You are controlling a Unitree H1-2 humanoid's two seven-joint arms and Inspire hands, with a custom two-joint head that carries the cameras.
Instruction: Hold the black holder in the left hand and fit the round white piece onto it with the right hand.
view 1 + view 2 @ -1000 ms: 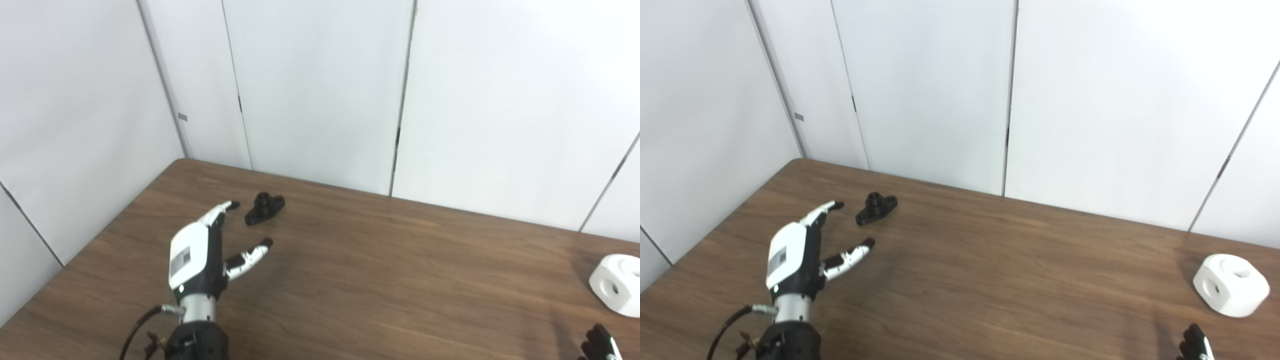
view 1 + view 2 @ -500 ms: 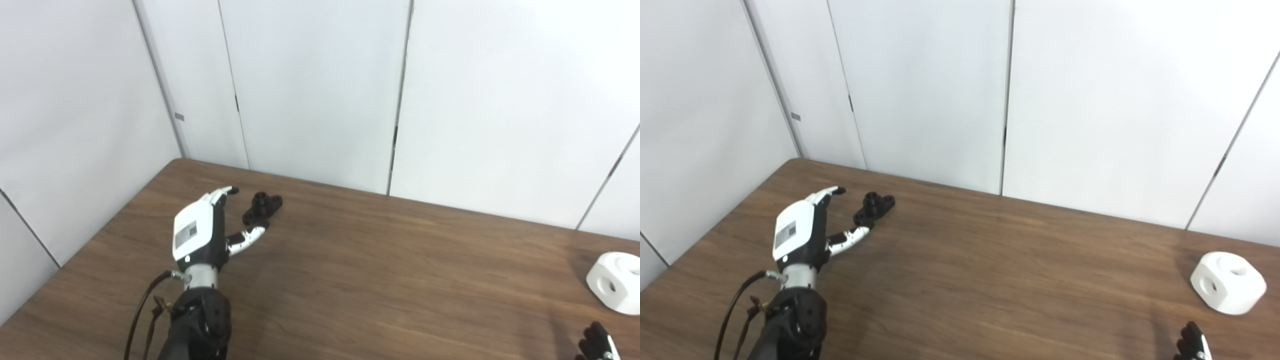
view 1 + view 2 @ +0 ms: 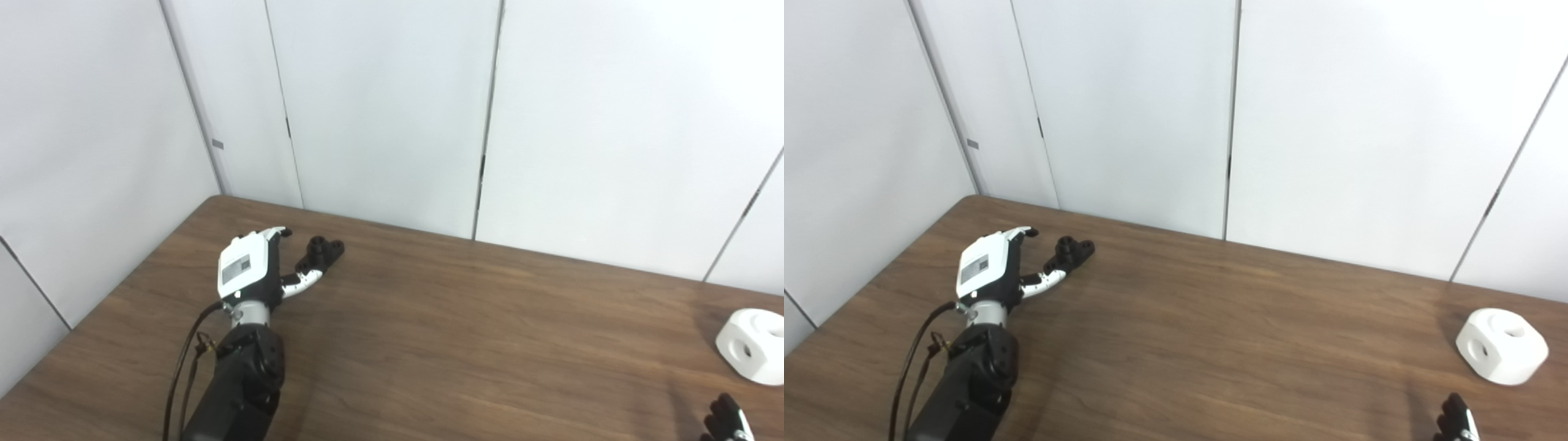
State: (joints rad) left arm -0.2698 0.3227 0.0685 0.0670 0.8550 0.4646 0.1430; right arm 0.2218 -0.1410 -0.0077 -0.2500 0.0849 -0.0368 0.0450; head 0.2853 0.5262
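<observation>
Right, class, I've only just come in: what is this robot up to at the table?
The left robot hand is stretched out to the black holder near the table's far left corner, fingers spread on either side of it, nothing gripped yet. The round white piece sits untouched at the far right. Only the fingertips of the right robot hand show at the bottom edge, waiting.

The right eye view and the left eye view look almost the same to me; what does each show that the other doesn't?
Only the right eye view shows the whole round white piece. The left eye view cuts that piece off at its right edge and shows a bit more wall on the left. Both show the table, the open left hand reaching the black holder, and just the fingertips of the right hand.
</observation>
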